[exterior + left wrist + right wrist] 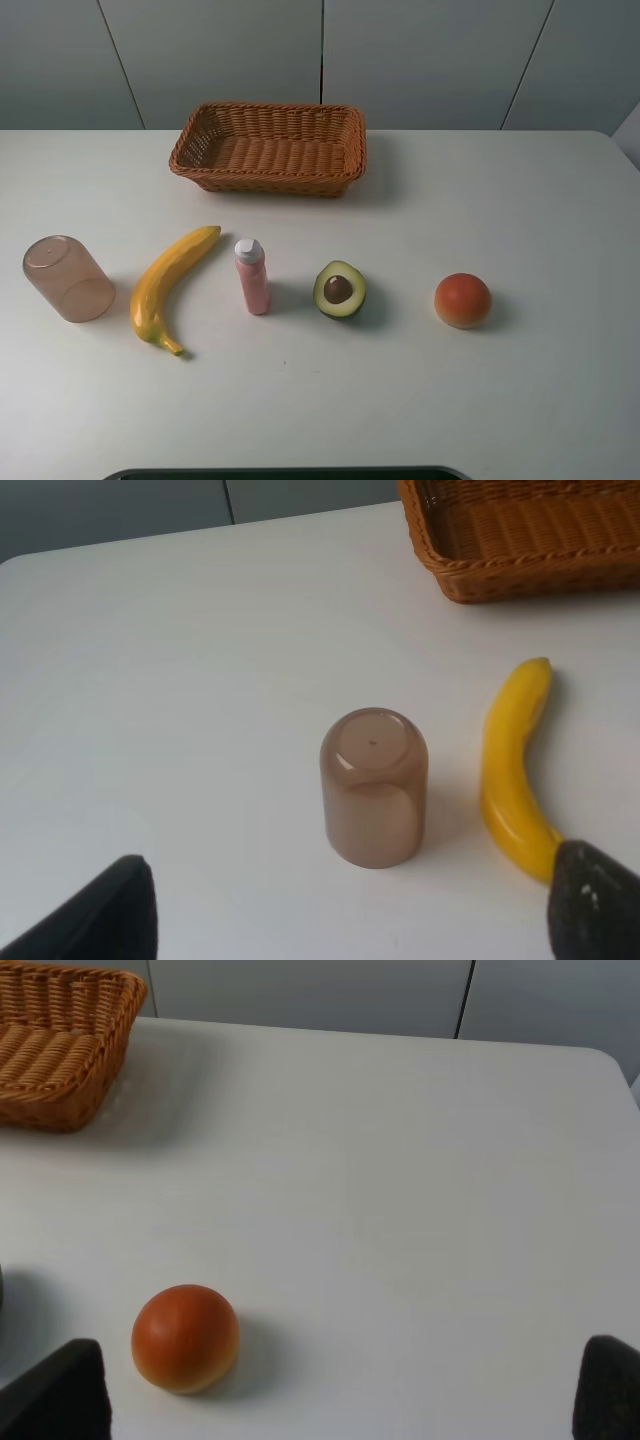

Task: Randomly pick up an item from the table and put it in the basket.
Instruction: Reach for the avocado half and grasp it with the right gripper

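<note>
Here, the avocado half (340,289) lies pit-up on the worktop (530,200), midway between its side edges and nearer the front edge, well apart from the basket (262,181) at the back edge; the left pincer (345,912) and right pincer (330,1395) both gape wide, gripping nothing

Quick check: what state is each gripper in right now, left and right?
Left gripper: open, holding nothing.
Right gripper: open, holding nothing.

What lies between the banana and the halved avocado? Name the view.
A pink bottle with a white cap stands upright between banana and halved avocado, touching neither; the exterior high view shows it.
</note>
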Robot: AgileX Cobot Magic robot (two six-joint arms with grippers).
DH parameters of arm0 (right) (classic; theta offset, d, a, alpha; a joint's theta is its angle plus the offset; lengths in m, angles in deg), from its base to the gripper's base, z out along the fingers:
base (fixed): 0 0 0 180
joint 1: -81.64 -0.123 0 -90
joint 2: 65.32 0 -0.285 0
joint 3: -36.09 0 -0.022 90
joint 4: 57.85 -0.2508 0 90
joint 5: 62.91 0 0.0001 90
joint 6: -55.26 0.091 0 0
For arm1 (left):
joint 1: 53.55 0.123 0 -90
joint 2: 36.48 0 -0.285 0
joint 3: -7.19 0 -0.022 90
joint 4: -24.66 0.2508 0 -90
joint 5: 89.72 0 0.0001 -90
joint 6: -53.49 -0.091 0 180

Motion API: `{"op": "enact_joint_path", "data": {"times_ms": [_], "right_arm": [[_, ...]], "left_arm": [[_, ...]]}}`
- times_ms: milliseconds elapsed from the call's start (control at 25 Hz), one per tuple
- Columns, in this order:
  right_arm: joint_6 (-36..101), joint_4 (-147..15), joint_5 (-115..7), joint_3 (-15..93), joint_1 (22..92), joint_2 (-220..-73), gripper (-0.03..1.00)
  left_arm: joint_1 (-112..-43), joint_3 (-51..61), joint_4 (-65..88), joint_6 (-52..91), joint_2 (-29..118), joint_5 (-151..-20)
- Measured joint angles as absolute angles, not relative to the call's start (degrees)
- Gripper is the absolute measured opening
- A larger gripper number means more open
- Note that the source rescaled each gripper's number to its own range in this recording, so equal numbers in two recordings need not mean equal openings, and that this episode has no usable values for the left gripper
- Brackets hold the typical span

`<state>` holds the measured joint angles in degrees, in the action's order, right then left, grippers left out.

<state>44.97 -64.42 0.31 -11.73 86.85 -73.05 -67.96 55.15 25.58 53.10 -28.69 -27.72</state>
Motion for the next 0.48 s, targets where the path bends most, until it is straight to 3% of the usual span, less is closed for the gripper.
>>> {"op": "enact_joint_path", "data": {"times_ms": [480], "right_arm": [[44.97,-64.42,0.31,-11.73,86.85,-73.05,1.0]], "left_arm": [[-67.96,55.15,25.58,53.1,-28.69,-27.72]]}}
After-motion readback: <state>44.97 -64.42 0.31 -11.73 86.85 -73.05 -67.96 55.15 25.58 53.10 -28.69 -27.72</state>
